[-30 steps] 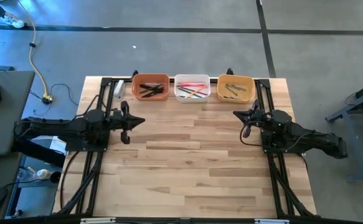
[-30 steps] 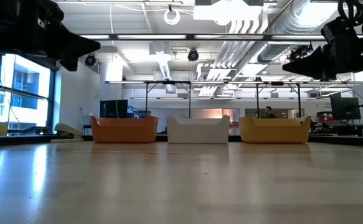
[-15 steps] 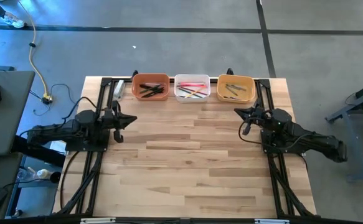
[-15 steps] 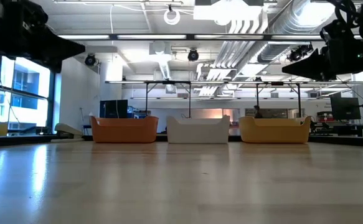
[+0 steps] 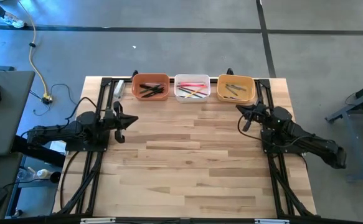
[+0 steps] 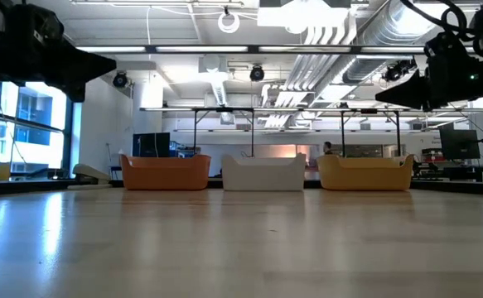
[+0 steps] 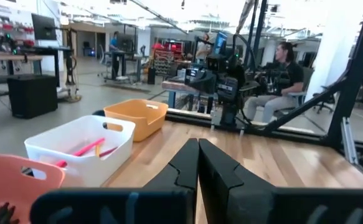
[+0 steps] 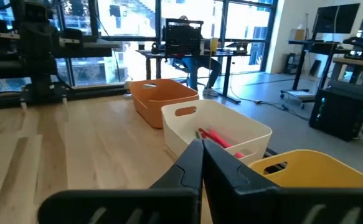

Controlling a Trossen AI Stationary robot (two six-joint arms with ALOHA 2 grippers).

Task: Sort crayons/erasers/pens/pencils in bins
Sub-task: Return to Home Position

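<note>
Three bins sit in a row at the desk's (image 5: pixel 193 162) far edge: a terracotta bin (image 6: pixel 165 175) of dark pens (image 5: pixel 149 89), a white bin (image 6: pixel 263 175) of pink and red pencils (image 5: pixel 192 91), and a yellow bin (image 6: pixel 365 175) of grey-green crayons (image 5: pixel 233 89). The left gripper (image 5: pixel 131 119) and right gripper (image 5: pixel 241 112) hover well apart, jaws pressed together and holding nothing.

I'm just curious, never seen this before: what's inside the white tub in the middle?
The white tub holds a loose pile of thin sticks, pink and red among them. Anything beneath the pile is covered.
</note>
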